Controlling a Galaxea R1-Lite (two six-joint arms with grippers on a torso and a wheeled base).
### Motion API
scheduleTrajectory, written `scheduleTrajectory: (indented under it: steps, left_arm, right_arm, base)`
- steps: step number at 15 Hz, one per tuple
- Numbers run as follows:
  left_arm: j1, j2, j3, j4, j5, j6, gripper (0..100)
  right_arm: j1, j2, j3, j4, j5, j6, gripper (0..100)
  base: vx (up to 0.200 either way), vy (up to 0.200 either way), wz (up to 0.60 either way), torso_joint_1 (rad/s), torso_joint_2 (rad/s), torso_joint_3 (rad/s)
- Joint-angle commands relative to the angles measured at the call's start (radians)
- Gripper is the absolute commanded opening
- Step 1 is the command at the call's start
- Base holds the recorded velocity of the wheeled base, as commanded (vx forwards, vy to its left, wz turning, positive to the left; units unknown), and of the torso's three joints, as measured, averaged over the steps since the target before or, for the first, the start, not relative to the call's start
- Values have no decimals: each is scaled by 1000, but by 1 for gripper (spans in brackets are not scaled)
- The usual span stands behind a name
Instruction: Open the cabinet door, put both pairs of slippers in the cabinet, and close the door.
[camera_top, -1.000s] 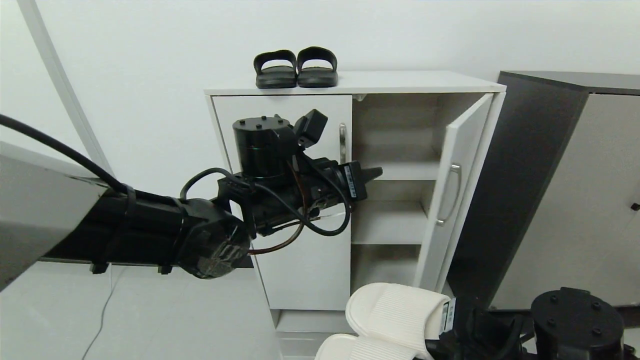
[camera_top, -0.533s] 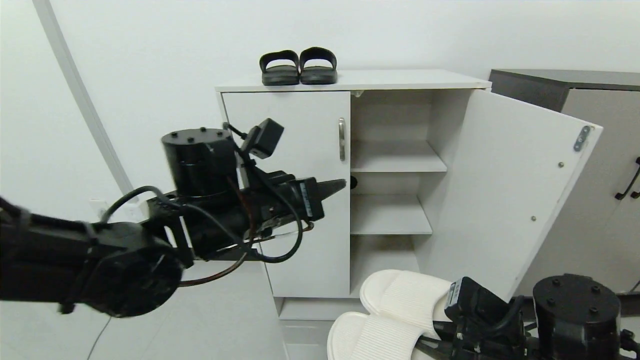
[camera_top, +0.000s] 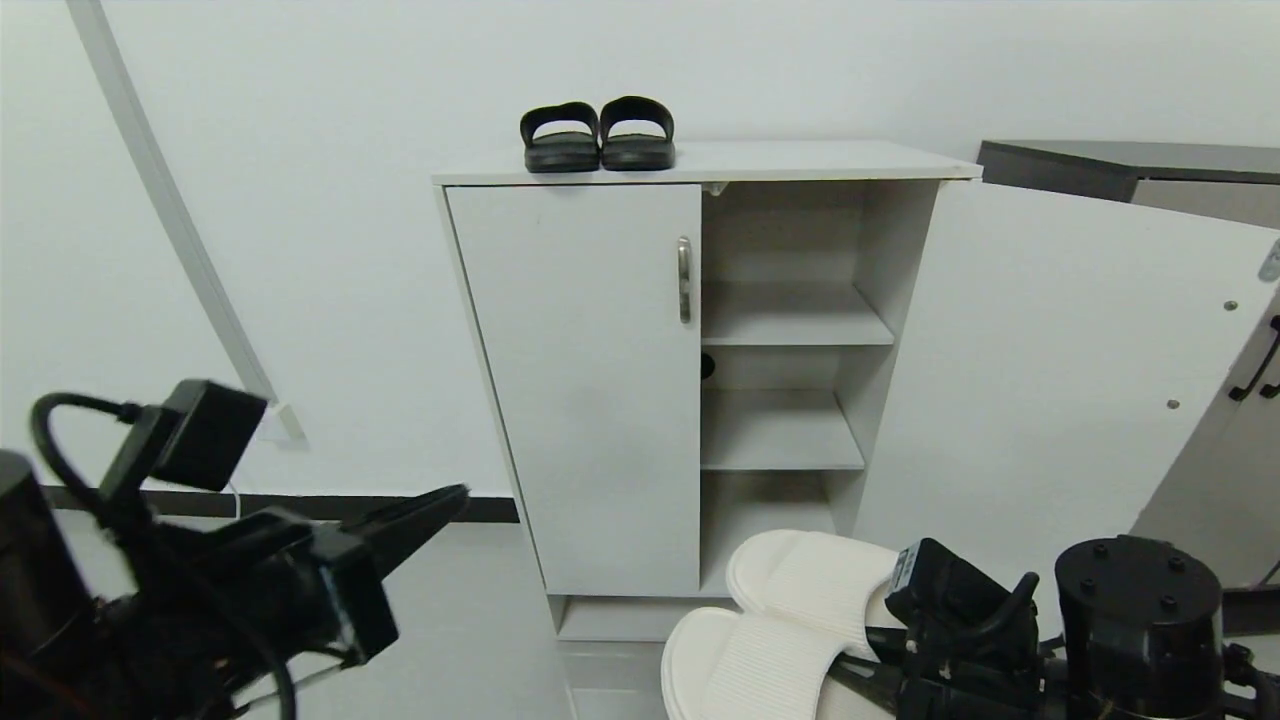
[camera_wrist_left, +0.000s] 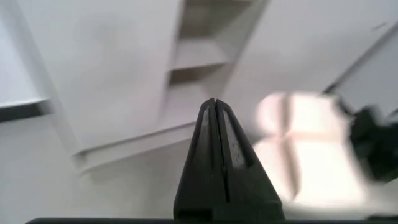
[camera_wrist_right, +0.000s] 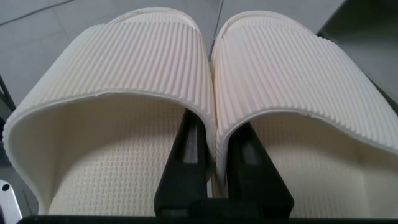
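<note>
- While the right gripper (camera_wrist_right: 216, 158) clamps them, the white slippers (camera_top: 790, 620) hang side by side, low in front of the cabinet (camera_top: 590, 400), toes pointing toward its open half. Their heels are hidden behind the gripper's dark body.
- From the right wrist view, the two fingers (camera_wrist_right: 189, 155) squeeze the touching inner edges of the two ribbed straps, one finger inside each slipper. The fingertips themselves are lost under the straps.
- The black slippers (camera_top: 598, 135) sit as a pair on the cabinet top, above the left door (camera_top: 590, 390), heels toward the robot.
- The right door (camera_top: 1050, 380) stands swung wide, its inner face turned to the robot; its far edge is cut off at the side of the head view.
- The left door is flush shut, its metal handle (camera_top: 684, 280) upright at the inner edge.
- Inside the open half, two shelves (camera_top: 790, 320) are bare; the bottom compartment is partly covered by the white slippers.
- The left gripper (camera_top: 440, 500) hovers low, well apart from the cabinet on its left side, above the floor (camera_top: 480, 620). Its fingers are pressed together with nothing between them; the arm behind is blurred.
- In the left wrist view the white slippers are a pale smear beyond the fingertips.
- A grey cabinet (camera_top: 1130, 165) stands behind the open door, mostly hidden by it.
</note>
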Motion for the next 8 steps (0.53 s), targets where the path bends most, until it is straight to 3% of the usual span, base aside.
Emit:
scheduleTrajectory:
  steps: [1, 3, 5, 8]
  left_arm:
    - [70, -319, 153, 170, 89, 53, 0]
    - [194, -509, 185, 308, 97, 59, 0]
    - [321, -741, 222, 443, 97, 104, 0]
    - [417, -1042, 250, 659, 100, 128, 0]
  right_arm:
    - [-5, 3, -2, 0, 1, 0, 0]
    - [-7, -1, -2, 0, 1, 1, 0]
    - [-7, -4, -2, 0, 1, 0, 0]
    - [-7, -4, -2, 0, 1, -2, 0]
  base:
    - [0, 0, 0, 0, 0, 0]
    - [0, 0, 0, 0, 0, 0]
    - [0, 0, 0, 0, 0, 0]
    - [0, 0, 0, 0, 0, 0]
